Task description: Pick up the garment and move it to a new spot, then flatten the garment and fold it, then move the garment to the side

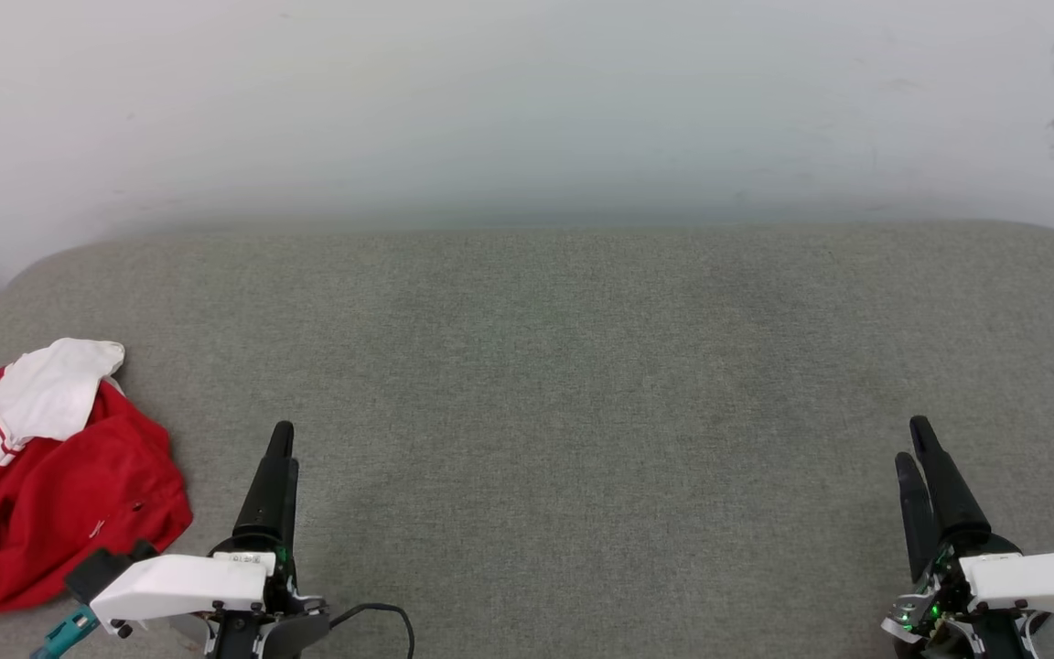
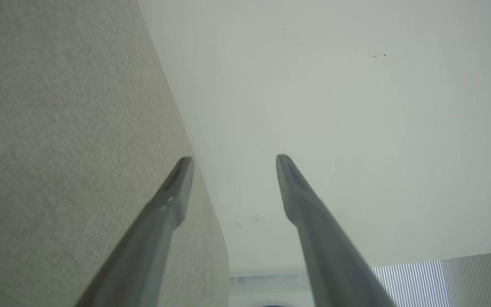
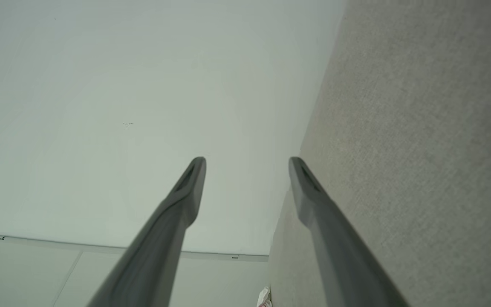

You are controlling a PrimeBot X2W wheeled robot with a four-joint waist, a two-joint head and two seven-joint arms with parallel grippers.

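**The garment (image 1: 60, 513) lies bunched at the left end of the bench (image 1: 582, 366); both grippers are empty**

The garment is a crumpled red heap at the near left of the grey fabric-covered bench, and the left border of the head view cuts it off. A white sleeve (image 1: 51, 394) with red-and-white striped trim is folded over the top of the heap. The red body below it is rumpled, with a dark hollow among its folds.

The left gripper (image 1: 282, 439) hovers just to the right of the garment, fingers pointing toward the far edge of the bench. From the head view its fingers are seen nearly edge-on. In its own wrist view the left gripper (image 2: 233, 164) has its two fingers spread wide with nothing between them, the bench fabric to one side and the pale wall (image 2: 356, 128) to the other. Whether the wrist housing brushes the garment's lower right edge cannot be told.

The right gripper (image 1: 911, 441) is at the near right of the bench, well apart from the garment, pointing the same way. In its wrist view the right gripper (image 3: 247, 162) is likewise spread wide and holds nothing.

A black cable (image 1: 381, 613) loops out from the left wrist onto the bench. The pale wall rises behind the bench's far edge.
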